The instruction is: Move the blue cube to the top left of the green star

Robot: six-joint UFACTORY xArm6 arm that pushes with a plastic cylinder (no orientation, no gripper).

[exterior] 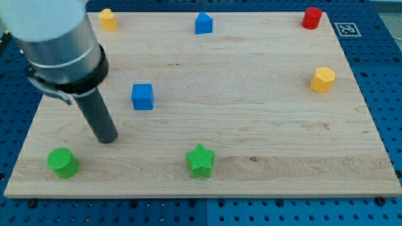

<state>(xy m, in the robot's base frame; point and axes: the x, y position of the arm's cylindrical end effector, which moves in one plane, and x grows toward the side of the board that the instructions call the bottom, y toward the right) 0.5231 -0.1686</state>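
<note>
The blue cube (142, 96) sits on the wooden board at the view's left of centre. The green star (200, 161) lies near the view's bottom edge, at the centre, below and to the right of the cube. My tip (107, 139) rests on the board to the lower left of the blue cube, a short gap away, and well to the left of the star.
A green cylinder (63, 162) stands at the bottom left, near my tip. A yellow block (108, 19), a blue house-shaped block (203, 23) and a red cylinder (311, 17) line the top edge. A yellow hexagonal block (323, 80) sits at the right.
</note>
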